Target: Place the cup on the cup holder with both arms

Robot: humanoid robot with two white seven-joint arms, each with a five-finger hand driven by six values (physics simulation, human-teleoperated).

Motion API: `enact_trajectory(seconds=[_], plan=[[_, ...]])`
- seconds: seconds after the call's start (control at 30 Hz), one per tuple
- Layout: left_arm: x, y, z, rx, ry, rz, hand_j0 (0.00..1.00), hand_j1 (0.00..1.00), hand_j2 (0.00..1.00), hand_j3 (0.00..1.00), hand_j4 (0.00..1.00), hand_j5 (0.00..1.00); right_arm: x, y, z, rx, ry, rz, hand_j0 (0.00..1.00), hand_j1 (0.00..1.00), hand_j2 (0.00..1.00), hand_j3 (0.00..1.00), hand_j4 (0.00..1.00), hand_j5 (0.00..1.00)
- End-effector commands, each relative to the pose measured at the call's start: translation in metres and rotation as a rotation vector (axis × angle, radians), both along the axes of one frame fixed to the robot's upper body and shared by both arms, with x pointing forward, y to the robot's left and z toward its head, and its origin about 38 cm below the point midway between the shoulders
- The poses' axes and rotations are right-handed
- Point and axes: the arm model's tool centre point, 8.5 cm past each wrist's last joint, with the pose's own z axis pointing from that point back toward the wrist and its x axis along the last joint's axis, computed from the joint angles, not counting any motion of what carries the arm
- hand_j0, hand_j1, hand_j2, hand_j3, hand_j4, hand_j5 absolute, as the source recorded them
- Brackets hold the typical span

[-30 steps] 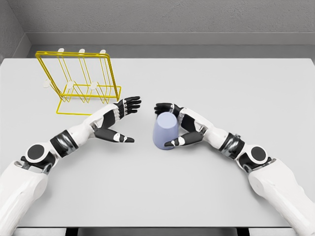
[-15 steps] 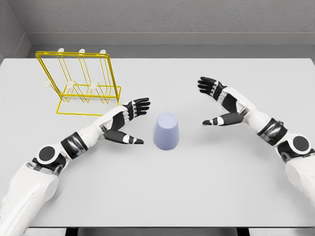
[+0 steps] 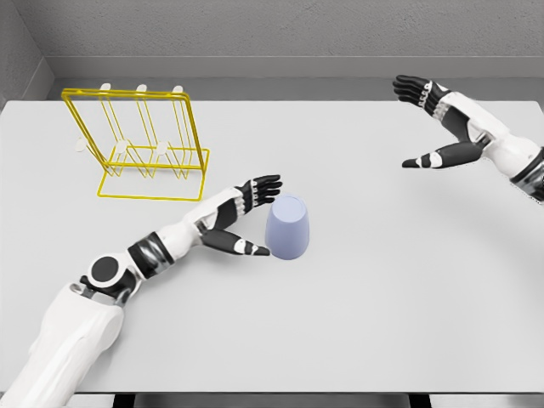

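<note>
Right hand pulled away to far right, left hand moved in beside the cup.
Head view: left fingers spread, thumb tip at cup base, no grasp yet; right hand spread, holding nothing. One lavender cup, upside down on the table, near but apart from the one yellow wire cup holder. Handover released; left grasp, lift and hanging on a peg remain.

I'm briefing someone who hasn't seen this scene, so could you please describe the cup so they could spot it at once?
Start at the yellow wire rack at the table's far left, then move right and nearer to the table's middle. The cup stands there upside down, just right of the left hand. It is the only pale lavender thing, solid and tapered.
</note>
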Motion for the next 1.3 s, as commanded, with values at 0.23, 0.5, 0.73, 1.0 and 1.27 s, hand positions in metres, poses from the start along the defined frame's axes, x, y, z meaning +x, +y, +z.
enact_trajectory(seconds=[0.23, 0.5, 0.73, 1.0, 1.27], plan=[[-0.004, -0.008, -0.004, -0.006, 0.007, -0.006, 1.0, 1.0, 1.0, 1.0, 1.0, 1.0, -0.007, -0.048, -0.015, -0.639, -0.04, 0.03, 1.0, 1.0, 1.0, 1.0, 1.0, 1.0], [-0.003, -0.009, -0.002, -0.01, 0.003, -0.008, 1.0, 1.0, 1.0, 1.0, 1.0, 1.0, -0.004, -0.053, -0.007, -0.619, -0.057, 0.002, 1.0, 1.0, 1.0, 1.0, 1.0, 1.0], [-0.003, -0.014, -0.001, -0.021, 0.002, -0.011, 1.0, 1.0, 1.0, 1.0, 1.0, 1.0, 0.0, -0.045, -0.005, -0.603, -0.07, 0.006, 1.0, 1.0, 1.0, 1.0, 1.0, 1.0], [-0.003, -0.022, -0.001, -0.024, -0.002, -0.017, 1.0, 1.0, 1.0, 1.0, 1.0, 1.0, 0.003, -0.034, -0.008, -0.582, -0.078, 0.019, 1.0, 1.0, 1.0, 1.0, 1.0, 1.0], [-0.004, -0.029, -0.001, -0.033, -0.002, -0.023, 1.0, 1.0, 1.0, 1.0, 1.0, 1.0, 0.003, -0.036, -0.007, -0.582, -0.079, 0.016, 1.0, 1.0, 1.0, 1.0, 1.0, 1.0]])
